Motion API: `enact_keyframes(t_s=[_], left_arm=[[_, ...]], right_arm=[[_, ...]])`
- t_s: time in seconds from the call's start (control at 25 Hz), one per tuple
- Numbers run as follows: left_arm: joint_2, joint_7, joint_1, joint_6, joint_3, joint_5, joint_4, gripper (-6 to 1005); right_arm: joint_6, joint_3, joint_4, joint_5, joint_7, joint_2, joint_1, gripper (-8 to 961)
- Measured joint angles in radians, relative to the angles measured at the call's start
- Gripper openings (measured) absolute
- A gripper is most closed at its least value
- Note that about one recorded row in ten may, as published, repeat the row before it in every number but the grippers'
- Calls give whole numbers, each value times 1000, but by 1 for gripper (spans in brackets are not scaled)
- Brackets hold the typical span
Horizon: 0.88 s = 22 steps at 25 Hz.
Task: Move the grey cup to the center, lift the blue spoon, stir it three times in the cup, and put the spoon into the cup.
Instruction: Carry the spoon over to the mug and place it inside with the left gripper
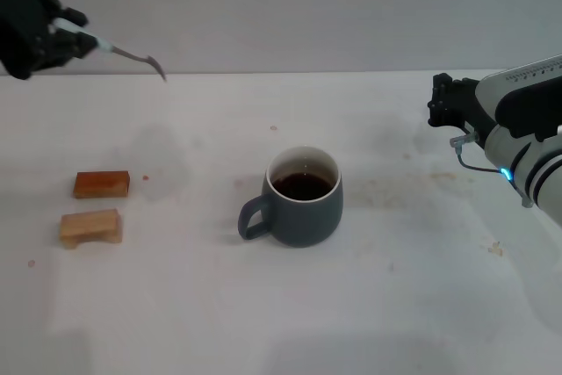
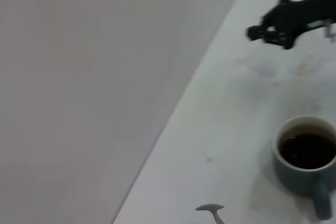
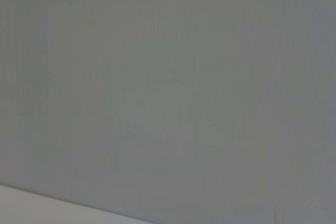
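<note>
cup (image 1: 303, 199): middle of the head view, on the table (image 1: 395, 305), holding dark liquid, handle toward the frame's left
spoon (image 1: 132, 56): upper left, raised well clear of the cup, probably awaiting the stir
left claw (image 1: 66, 37): clenched on the spoon's handle
right claw (image 1: 439, 98): right edge, idle, grip unreadable
blocks (image 1: 97, 204): left, apart from the cup
left wrist view: shows the spoon's bowl, the cup and the right claw

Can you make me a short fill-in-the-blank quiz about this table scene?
1. The left gripper holds the blue spoon by its ____.
2. The grey cup holds a dark ____.
3. ____ wooden blocks lie on the table.
4. The cup's handle points toward the robot's ____.

Answers: handle; liquid; Two; left
</note>
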<state>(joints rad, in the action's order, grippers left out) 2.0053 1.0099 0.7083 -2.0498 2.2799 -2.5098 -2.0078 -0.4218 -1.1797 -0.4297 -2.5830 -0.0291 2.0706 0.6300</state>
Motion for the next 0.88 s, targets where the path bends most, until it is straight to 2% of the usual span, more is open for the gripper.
enact_keyframes(t_s=[0.2, 0.24, 0.28, 0.36, 0.44, 0.48, 0.6, 0.64, 0.68, 0.88], left_arm=[[4, -28, 7, -4, -120, 4, 4, 178], [17, -35, 10, -3, -151, 7, 4, 178], [17, -35, 10, -3, -151, 7, 4, 178], [31, -42, 11, -2, -177, 11, 4, 177], [43, -52, 10, -1, -204, 13, 4, 177], [46, -55, 9, -1, -210, 13, 4, 177], [50, -65, 4, 1, -214, 24, 3, 177], [49, -69, 1, 2, -209, 34, 5, 177], [49, -69, 1, 2, -209, 34, 5, 178], [51, -80, -3, 3, -217, 47, 18, 178]], right_arm=[[5, 0, -1, -13, 0, -1, -1, 14], [5, 0, -1, -14, 0, -1, -2, 14], [4, -1, -1, -15, 0, 0, -3, 14], [0, -15, 7, -15, 0, 0, -5, 13], [-7, -82, 21, -16, -35, 0, -21, 13], [-7, -82, 21, -16, -35, 0, -21, 13], [-9, -220, -10, -16, -154, 0, -72, 13], [2, -314, -79, -15, -242, 1, -129, 13], [2, -314, -79, -15, -242, 1, -129, 13], [50, -484, -310, -13, -383, 4, -309, 13]])
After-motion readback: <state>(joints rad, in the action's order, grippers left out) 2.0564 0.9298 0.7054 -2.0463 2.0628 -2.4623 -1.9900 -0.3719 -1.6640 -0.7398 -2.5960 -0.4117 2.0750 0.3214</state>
